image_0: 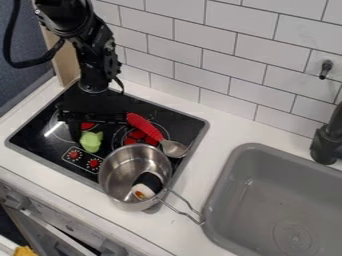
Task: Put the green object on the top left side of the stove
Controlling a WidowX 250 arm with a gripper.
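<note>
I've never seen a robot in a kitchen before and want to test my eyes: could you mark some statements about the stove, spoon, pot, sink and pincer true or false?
1. The green object is inside the pot. False: it is on the stove, beside the pot.
2. A spoon with a red handle lies on the stove. True.
3. The pot holds a black-and-white thing. True.
4. The pincer hangs over the sink. False: it is over the stove.
5. The pot's handle points toward the sink. True.
</note>
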